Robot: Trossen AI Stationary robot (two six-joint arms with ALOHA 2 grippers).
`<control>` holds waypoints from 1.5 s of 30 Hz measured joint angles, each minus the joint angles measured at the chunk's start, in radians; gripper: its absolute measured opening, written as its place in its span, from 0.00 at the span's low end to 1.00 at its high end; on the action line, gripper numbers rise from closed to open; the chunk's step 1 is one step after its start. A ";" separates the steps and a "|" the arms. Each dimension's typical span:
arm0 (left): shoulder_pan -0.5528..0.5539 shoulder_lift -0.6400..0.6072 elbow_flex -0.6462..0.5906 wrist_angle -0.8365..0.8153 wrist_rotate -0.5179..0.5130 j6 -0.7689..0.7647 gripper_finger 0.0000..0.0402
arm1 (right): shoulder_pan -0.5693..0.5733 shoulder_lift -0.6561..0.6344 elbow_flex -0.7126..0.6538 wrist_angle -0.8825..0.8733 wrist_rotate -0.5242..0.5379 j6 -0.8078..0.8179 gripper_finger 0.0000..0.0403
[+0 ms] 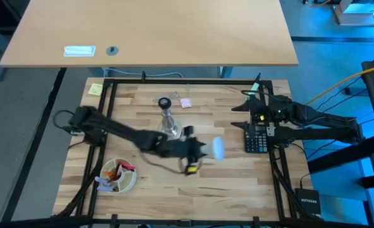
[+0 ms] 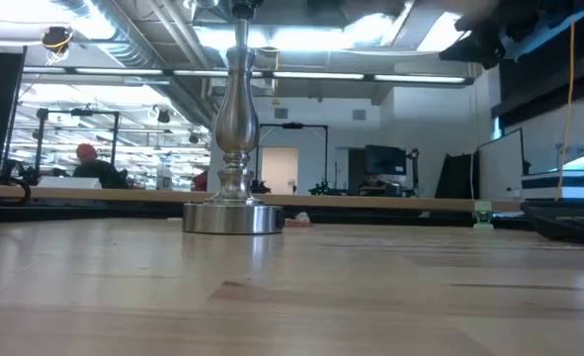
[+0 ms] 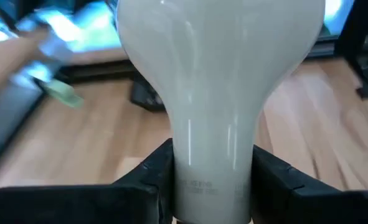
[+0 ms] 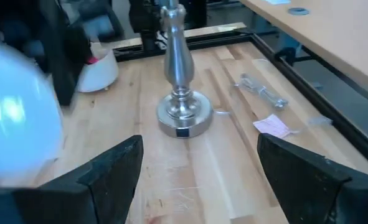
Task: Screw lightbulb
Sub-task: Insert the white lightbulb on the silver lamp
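Observation:
The white lightbulb (image 1: 217,147) hangs above the table's middle, right of the silver stand (image 1: 168,119), with my left gripper (image 1: 205,150) shut on it. In the left wrist view the lightbulb (image 3: 221,74) fills the picture, its domed head pointing away from the gripper (image 3: 212,190). The stand (image 2: 234,148) rests on its round foot on the wood, black socket (image 1: 164,102) upward. My right gripper (image 4: 199,168) stands open over the table's right side, facing the stand (image 4: 182,93), nothing between its fingers. My left gripper pinches the lightbulb's narrow neck (image 3: 212,177), just behind the dome, between its two fingers (image 3: 151,180). The fingers come from the table's left, slanting a little downward, and lie across the neck. The bulb is lifted clear of the table, its dome toward the right.
A black calculator (image 1: 257,137) lies under the right arm. A white bowl (image 1: 118,175) with small items stands at the near left. A pink note (image 1: 186,102) and a clear packet (image 4: 263,92) lie at the far side. A yellow note (image 1: 95,89) lies far left.

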 joint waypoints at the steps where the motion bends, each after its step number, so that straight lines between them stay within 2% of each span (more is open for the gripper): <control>1: -0.025 -0.037 -0.038 0.024 -0.044 -0.015 0.32 | 0.001 0.000 -0.014 0.018 -0.016 0.011 0.80; 5: -0.109 -0.151 -0.222 0.215 -0.130 -0.082 0.32 | 0.063 0.001 -0.105 0.240 -0.066 0.064 0.80; 9: -0.166 -0.214 -0.363 0.498 -0.230 -0.075 0.32 | 0.193 0.047 -0.177 0.564 -0.028 0.067 0.80; 13: -0.183 -0.226 -0.391 0.661 -0.241 -0.008 0.32 | 0.309 0.171 -0.187 0.848 0.040 0.026 0.80; 17: -0.181 -0.230 -0.390 0.759 -0.243 0.064 0.32 | 0.348 0.314 -0.175 1.075 0.111 0.069 0.80; 24: -0.153 -0.232 -0.390 0.838 -0.253 0.118 0.32 | 0.348 0.493 -0.042 1.114 0.010 0.075 0.80; 29: -0.145 -0.232 -0.391 0.832 -0.257 0.113 0.32 | 0.348 0.553 0.051 1.101 -0.088 0.074 0.80; 38: -0.135 -0.236 -0.391 0.844 -0.300 0.157 0.32 | 0.347 0.559 0.074 1.097 -0.028 0.004 0.79; 41: -0.128 -0.241 -0.390 0.840 -0.300 0.157 0.32 | 0.347 0.559 0.075 1.096 -0.026 -0.009 0.74; 45: -0.124 -0.241 -0.390 0.844 -0.298 0.157 0.32 | 0.346 0.559 0.074 1.104 -0.026 -0.022 0.56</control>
